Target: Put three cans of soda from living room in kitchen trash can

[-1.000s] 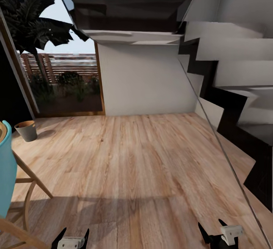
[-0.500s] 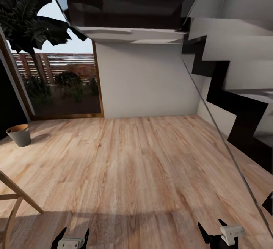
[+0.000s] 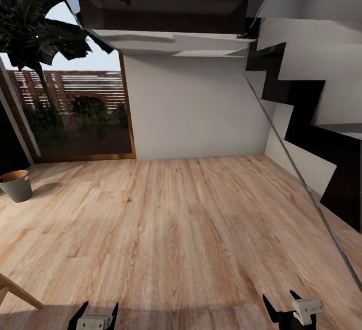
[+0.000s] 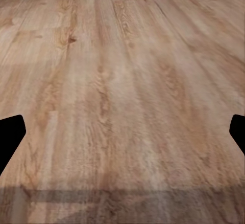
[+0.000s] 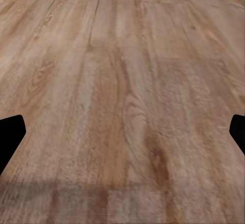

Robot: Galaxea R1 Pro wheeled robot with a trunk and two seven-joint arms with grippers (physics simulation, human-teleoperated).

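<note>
Head view: trash can [image 3: 16, 185] on wood floor [image 3: 181, 229], far left by glass door [image 3: 75, 114]; stairs [image 3: 311, 94] right. Left gripper [image 3: 96, 315] & right gripper [image 3: 291, 310] low, likely stowed for travel. Wrist views: both spread wide, empty, over floor; no soda cans visible.

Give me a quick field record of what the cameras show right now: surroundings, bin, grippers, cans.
surroundings: wooden floor, white wall, staircase at right, glass door at left
bin: trash can upright on the floor, far left
left gripper: open, empty, over bare floor
right gripper: open, empty
cans: none held
</note>
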